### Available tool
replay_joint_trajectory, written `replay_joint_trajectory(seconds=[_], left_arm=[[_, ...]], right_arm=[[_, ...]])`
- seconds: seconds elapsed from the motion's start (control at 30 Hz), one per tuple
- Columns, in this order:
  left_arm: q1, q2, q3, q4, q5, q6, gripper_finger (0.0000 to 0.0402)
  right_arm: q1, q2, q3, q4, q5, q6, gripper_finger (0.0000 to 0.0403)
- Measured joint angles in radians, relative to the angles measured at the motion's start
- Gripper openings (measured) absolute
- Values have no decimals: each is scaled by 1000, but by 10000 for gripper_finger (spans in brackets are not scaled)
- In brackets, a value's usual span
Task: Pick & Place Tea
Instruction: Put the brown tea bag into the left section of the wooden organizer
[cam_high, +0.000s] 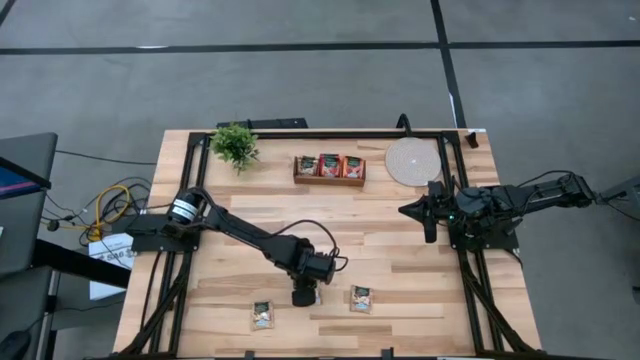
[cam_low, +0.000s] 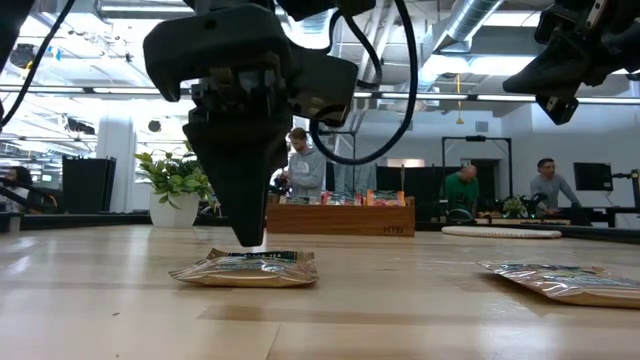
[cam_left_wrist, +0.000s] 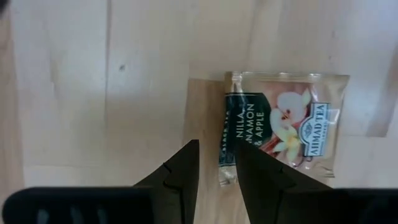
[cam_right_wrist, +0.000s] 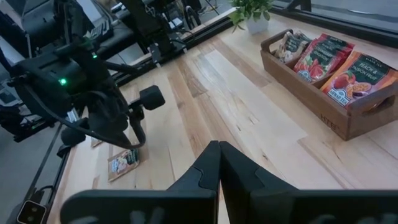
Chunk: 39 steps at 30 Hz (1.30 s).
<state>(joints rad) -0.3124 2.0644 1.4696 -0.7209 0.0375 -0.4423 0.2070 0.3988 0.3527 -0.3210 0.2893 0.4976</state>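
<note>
The vanilla-cinnamon-apple tea sachet (cam_left_wrist: 283, 127) lies flat at the table's near edge, its edge between the left gripper's (cam_left_wrist: 214, 168) slightly parted fingers, not yet clamped. The pick looks in hand; next they must close and lift toward the far wooden tray (cam_high: 329, 180). Two more sachets (cam_high: 262, 316) (cam_high: 360, 298) flank it, apart. The right gripper (cam_right_wrist: 218, 163), fingers together, waits near the round disc (cam_high: 412, 161).
</note>
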Motion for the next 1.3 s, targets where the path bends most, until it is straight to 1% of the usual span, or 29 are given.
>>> replay_joint_trajectory(seconds=[0.13,0.43,0.63,0.87,1.07,1.23,1.3], left_arm=[[0,0,0,-1,-41,-2,94],[-18,61,5,-8,-43,-44,94],[-32,62,4,-20,-159,-77,94],[-19,37,0,-25,-193,-76,94],[0,10,-5,-50,-298,-67,94],[2,0,-4,-62,-241,-69,94],[2,-7,-4,-62,-236,-69,94]], right_arm=[[0,0,0,0,0,0,0],[0,0,0,0,0,0,0],[0,0,0,0,0,0,0],[0,0,0,0,0,0,0],[0,0,0,1,0,0,0],[0,0,0,1,0,0,0],[0,0,0,1,0,0,0]])
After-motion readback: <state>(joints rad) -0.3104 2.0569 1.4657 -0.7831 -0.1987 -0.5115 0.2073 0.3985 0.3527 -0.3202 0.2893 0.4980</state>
